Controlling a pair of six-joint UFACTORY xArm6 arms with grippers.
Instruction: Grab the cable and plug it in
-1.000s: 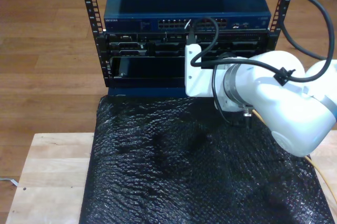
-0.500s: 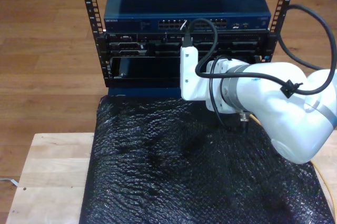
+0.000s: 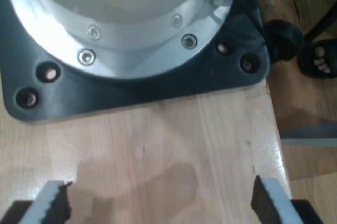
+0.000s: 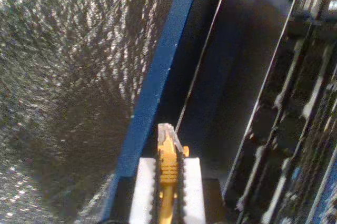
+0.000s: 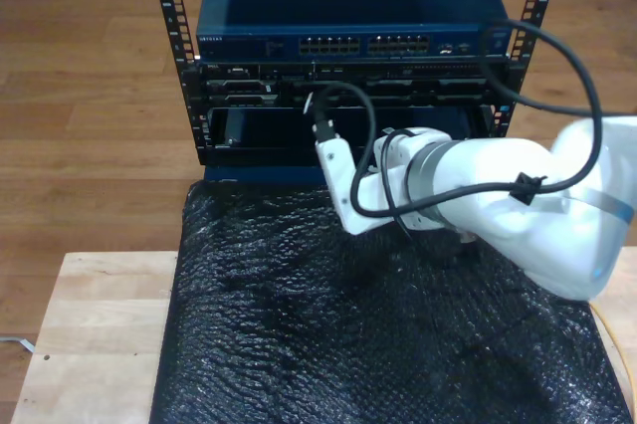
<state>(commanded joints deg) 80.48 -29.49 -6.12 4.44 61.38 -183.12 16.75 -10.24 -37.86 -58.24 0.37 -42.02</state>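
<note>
While my second gripper (image 4: pixel 167 192) pinches the cable (image 4: pixel 167 169) just behind its clear plug (image 4: pixel 167 132), the plug tip points out past the pads toward the dark front of the rack (image 5: pixel 348 96). It is not yet in any socket. In the exterior view the arm (image 5: pixel 498 195) leans low over the black mat (image 5: pixel 299 344), and the switch ports (image 5: pixel 363 46) sit higher up, so I judge the plug must be raised and turned level before it is pushed in. The push should be slow and straight, because the latch tab can catch. My first gripper (image 3: pixel 158 203) is spread open above the wooden table (image 3: pixel 168 150), near an arm's base plate (image 3: pixel 131 77).
</note>
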